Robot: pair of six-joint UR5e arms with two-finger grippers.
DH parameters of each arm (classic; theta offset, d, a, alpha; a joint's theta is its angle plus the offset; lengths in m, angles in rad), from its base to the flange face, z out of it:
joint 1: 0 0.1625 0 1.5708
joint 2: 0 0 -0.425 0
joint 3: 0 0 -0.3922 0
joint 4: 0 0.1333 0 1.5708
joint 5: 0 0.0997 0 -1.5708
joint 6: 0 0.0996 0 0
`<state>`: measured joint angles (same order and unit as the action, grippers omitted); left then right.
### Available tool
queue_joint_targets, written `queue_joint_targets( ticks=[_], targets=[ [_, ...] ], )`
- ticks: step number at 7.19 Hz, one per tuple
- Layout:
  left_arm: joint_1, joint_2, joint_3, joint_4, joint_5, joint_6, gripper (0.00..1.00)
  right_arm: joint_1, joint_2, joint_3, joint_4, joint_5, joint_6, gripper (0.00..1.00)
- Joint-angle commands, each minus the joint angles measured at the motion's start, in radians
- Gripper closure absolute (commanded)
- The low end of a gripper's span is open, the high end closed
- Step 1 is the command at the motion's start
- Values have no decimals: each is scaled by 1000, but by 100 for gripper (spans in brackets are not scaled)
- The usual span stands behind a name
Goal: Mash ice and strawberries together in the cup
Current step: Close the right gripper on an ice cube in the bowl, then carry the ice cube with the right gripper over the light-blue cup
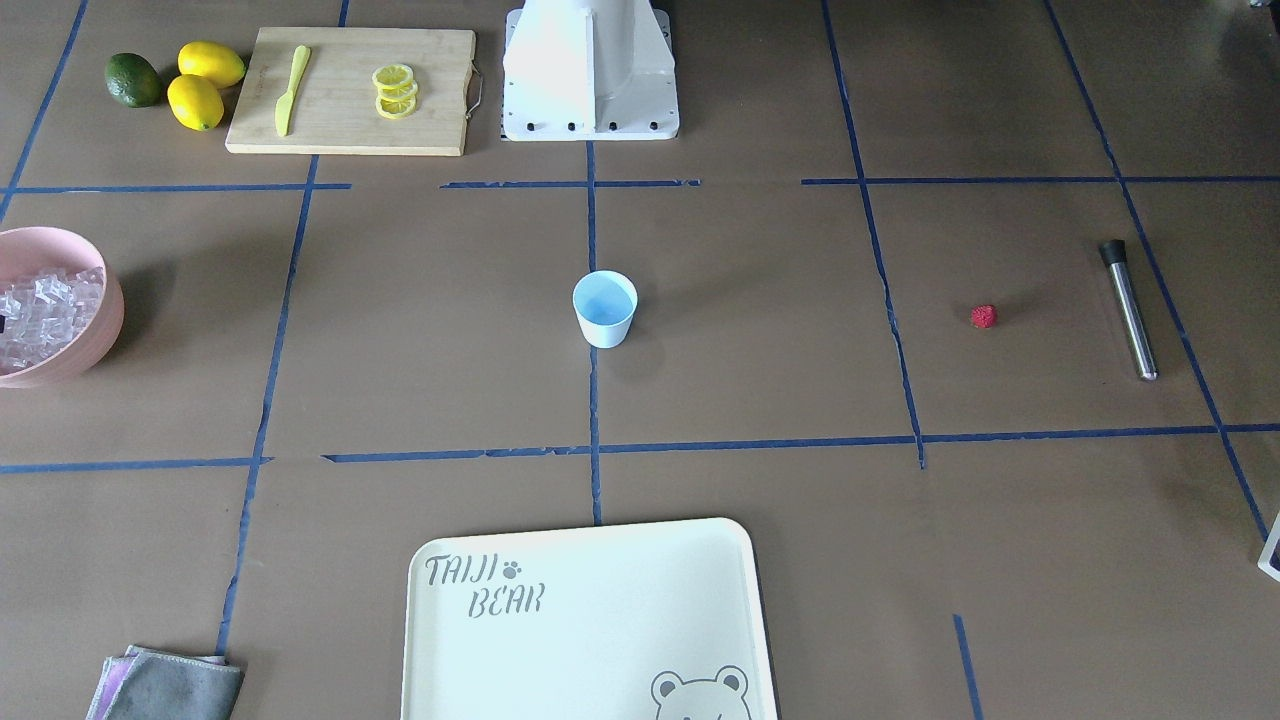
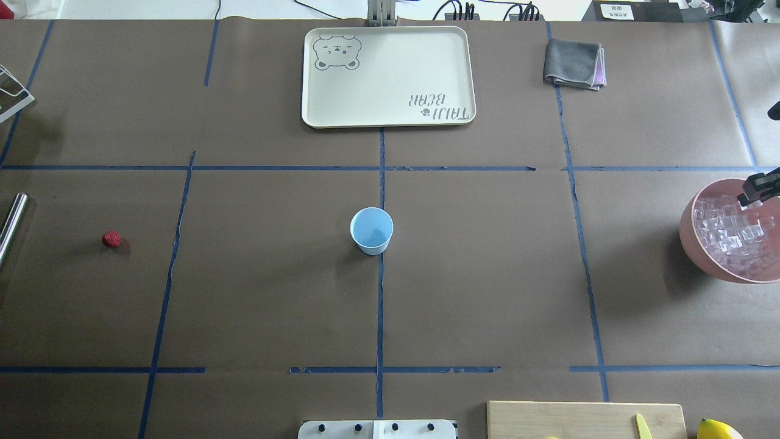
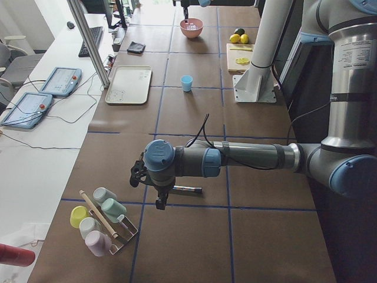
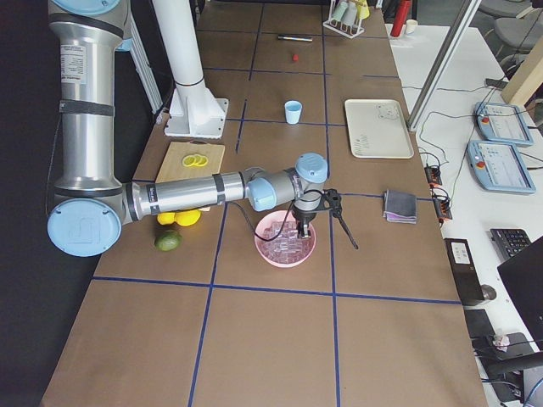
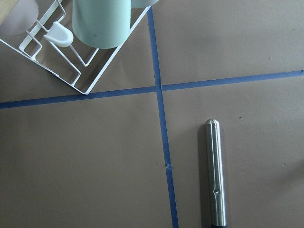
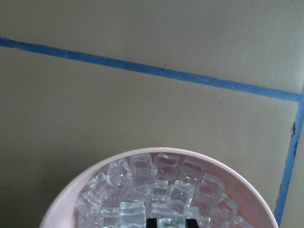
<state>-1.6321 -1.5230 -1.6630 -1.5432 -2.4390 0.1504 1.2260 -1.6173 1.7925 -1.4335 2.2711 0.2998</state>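
Ice [image 6: 156, 187], heaped in pink bowl [image 2: 688, 241], directly beneath right gripper [image 2: 748, 196], jaws closed on a cube; cup [image 2: 372, 230], upright, empty, well apart at 9 o'clock in overhead view; strawberry [image 2: 111, 239] farther at 9 o'clock, nearer left gripper [image 3: 158, 203], jaw state indeterminable.

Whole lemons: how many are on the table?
2. One lemon and a second lemon lie together beside the cutting board, next to a green fruit. None seems hidden.

cup [image 1: 605, 310] pale blue | strawberry [image 1: 984, 316] red | bowl [image 1: 104, 335] pink (ice [image 1: 42, 310] clear) | tray [image 1: 600, 620] cream, bear print
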Motion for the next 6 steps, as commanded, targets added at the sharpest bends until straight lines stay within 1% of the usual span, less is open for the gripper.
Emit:
queue_joint_targets(
  ticks=[1, 2, 3, 4, 5, 6],
  targets=[
    [0, 0, -4, 0, 0, 0, 0, 30, 75, 143, -223, 7, -4, 100],
    [0, 0, -4, 0, 0, 0, 0, 30, 190, 169, -375, 8, 5, 100],
    [-2, -2, -4, 0, 0, 0, 0, 14, 326, 173, -512, 17, 15, 100],
    [0, 0, -4, 0, 0, 0, 0, -38, 426, 170, -583, 36, 69, 100],
    [0, 0, -4, 0, 0, 0, 0, -125, 501, 168, -582, 33, 258, 100],
    [0, -2, -4, 0, 0, -2, 0, -219, 564, 166, -578, 19, 400, 100]
  ],
)
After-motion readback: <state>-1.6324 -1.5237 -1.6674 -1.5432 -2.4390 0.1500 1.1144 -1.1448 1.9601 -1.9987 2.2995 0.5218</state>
